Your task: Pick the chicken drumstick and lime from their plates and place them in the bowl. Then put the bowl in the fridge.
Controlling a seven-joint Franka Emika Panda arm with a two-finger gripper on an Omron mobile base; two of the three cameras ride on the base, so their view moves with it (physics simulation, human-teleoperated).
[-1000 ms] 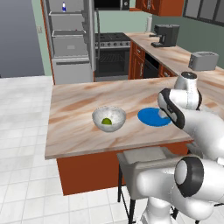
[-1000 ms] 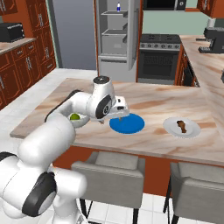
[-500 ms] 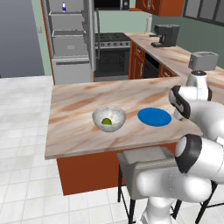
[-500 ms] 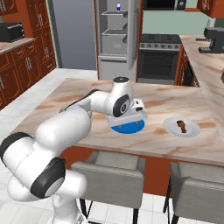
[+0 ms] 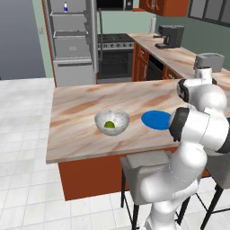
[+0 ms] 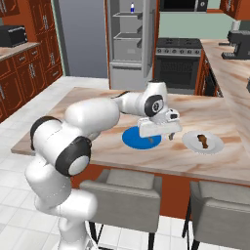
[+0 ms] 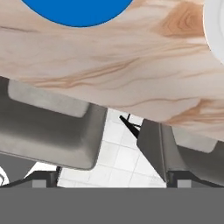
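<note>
- The gripper (image 6: 161, 138) hangs empty with its jaws spread wide above the bench (image 6: 117, 102), between the blue plate (image 6: 139, 138) and the white plate (image 6: 204, 143).
- The chicken drumstick (image 6: 202, 140) lies on the white plate.
- The lime (image 5: 109, 124) sits in the bowl (image 5: 112, 121), left of the blue plate.
- The fridge (image 6: 131, 41) stands open behind the bench.

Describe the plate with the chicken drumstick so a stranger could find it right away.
On the marble-topped island, look past the blue plate toward the end nearest the side counter. There sits the pale white-grey plate, apart from the blue one, carrying the brown chicken drumstick; the blue plate is bare.
</note>
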